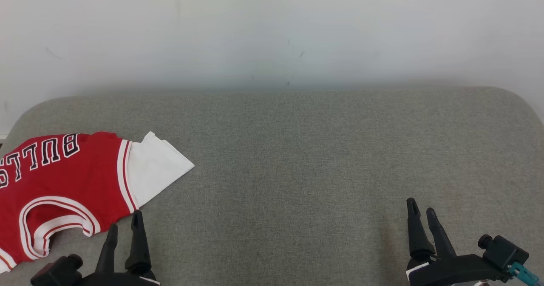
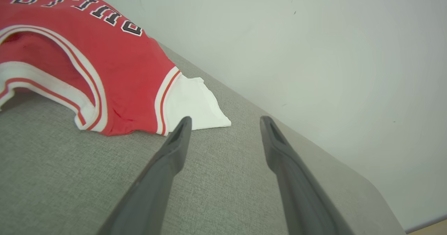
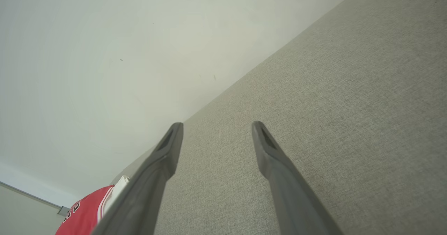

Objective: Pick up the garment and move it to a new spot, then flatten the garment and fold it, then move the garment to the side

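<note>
A red Bulls jersey (image 1: 63,179) with a white sleeve lies at the left end of the grey fabric worktop (image 1: 306,158). The left gripper (image 1: 124,221) hangs just beside its near edge, spread wide and empty. The right gripper (image 1: 420,207), equally wide and empty, sits well apart.

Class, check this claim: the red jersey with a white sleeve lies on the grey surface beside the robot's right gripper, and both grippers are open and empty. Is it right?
One slip: the jersey lies beside the left gripper, not the right gripper, as the head view shows. The rest stands: grey surface, both open and empty.
</note>
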Motion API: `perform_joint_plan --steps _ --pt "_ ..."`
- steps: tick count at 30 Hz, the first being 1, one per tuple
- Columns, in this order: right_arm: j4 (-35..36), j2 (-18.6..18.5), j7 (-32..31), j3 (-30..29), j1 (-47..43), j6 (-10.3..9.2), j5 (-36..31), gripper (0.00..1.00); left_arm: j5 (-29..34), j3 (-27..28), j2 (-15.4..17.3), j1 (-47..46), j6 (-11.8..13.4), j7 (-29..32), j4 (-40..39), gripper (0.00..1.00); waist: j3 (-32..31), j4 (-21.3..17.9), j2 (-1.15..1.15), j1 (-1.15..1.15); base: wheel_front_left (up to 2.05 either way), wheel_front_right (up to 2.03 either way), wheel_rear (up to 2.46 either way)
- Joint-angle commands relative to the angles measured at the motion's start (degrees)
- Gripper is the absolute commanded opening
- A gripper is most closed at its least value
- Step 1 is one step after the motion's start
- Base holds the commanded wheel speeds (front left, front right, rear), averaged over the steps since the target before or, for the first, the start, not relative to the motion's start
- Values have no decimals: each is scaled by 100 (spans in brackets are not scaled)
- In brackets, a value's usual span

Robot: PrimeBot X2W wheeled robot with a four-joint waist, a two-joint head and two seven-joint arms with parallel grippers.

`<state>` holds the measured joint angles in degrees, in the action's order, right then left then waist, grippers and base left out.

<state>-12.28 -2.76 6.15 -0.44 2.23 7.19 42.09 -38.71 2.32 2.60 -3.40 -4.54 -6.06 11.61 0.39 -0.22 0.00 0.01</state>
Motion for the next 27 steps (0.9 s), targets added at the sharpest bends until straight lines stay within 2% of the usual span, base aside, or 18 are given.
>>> perform_joint_plan --steps 1,27 --pt "81 -12 71 14 -14 29 -245 100 245 26 58 41 -22 -75 -85 100 -7 0 0 -1 0 0 0" --pt "136 -14 445 59 -184 38 -2167 100 1912 -158 198 171 143 -453 -13 100 -26 -45 0 -1 0 0 0"
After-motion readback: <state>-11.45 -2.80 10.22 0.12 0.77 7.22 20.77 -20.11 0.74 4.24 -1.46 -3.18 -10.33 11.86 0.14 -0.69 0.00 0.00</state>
